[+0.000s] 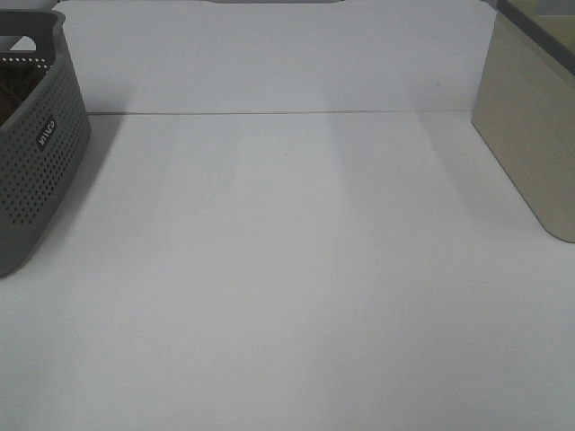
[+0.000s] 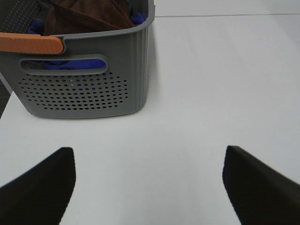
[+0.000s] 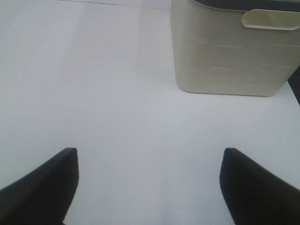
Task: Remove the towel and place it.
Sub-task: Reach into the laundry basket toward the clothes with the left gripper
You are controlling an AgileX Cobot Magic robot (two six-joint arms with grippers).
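The dark reddish-brown towel [image 2: 86, 14] lies bunched inside the grey perforated basket [image 2: 84, 89], over some blue cloth [image 2: 56, 64]. The basket stands at the table's left edge in the high view [image 1: 36, 171]; a sliver of brown shows inside it there [image 1: 11, 94]. My left gripper [image 2: 149, 187] is open and empty, held over the white table a short way in front of the basket. My right gripper [image 3: 149, 187] is open and empty, over the table in front of the beige bin. Neither arm shows in the high view.
A beige plastic bin [image 1: 535, 135] with a dark rim stands at the table's right edge; it also shows in the right wrist view [image 3: 232, 51]. An orange handle [image 2: 30, 44] lies along the basket's rim. The white table [image 1: 287, 287] spans between the two containers.
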